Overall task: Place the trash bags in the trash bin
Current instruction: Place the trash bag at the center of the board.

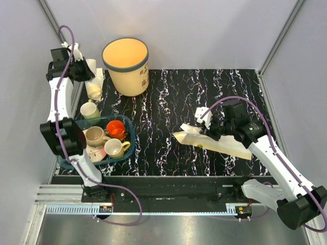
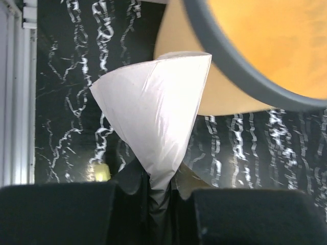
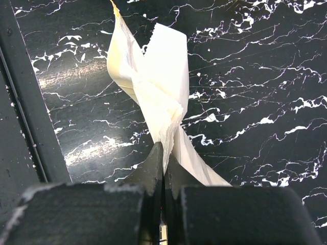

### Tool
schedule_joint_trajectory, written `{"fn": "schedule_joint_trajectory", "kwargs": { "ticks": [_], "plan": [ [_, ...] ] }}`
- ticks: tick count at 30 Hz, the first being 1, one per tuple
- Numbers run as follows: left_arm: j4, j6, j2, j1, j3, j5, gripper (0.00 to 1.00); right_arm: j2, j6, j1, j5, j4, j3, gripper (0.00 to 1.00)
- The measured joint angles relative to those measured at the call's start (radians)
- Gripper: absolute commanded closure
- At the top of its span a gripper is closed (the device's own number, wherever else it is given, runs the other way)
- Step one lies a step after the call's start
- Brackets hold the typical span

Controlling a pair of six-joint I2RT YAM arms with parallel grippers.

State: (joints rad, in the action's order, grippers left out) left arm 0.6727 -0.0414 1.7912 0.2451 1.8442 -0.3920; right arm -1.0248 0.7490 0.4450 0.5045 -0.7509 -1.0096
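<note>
Whitish crinkly film sits in both closed grippers: two trash bags, one bin. The left gripper (image 2: 159,200) pinches the first bag (image 2: 153,117) by its twisted neck, and the film fans out in a cone toward the cream trash bin (image 1: 126,66) just beside it. The right gripper (image 3: 163,176) pinches the second bag (image 1: 217,144), a yellow-tinted strip stretched left to right over the black marbled table (image 1: 163,102), well apart from the bin.

Top external: high above table edge opposite trash bin (image 1: 125,66), faces steeply down; whole marbled tabletop (image 1: 168,97) in frame.
Left wrist: very close beside trash bin (image 2: 255,46), faces its rim and wall; shares bin and white trash bag (image 1: 94,88) (image 2: 153,117) with top view.
Right wrist: low over tabletop (image 3: 255,76), well right of bin; shares yellowish trash bag (image 1: 230,147) (image 3: 153,92) with top view.
</note>
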Motion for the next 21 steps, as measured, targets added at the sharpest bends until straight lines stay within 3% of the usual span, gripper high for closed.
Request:
{"fn": "schedule_joint_trajectory", "kwargs": {
  "ticks": [10, 21],
  "plan": [
    [0.0, 0.088, 0.4, 0.032, 0.324, 0.029, 0.95, -0.057, -0.006, 0.0, -0.013, 0.013, -0.007, 1.0],
    [-0.092, 0.089, 0.586, 0.028, 0.354, 0.002, 0.92, -0.264, -0.013, 0.0, -0.019, 0.147, -0.087, 1.0]
  ]
}}
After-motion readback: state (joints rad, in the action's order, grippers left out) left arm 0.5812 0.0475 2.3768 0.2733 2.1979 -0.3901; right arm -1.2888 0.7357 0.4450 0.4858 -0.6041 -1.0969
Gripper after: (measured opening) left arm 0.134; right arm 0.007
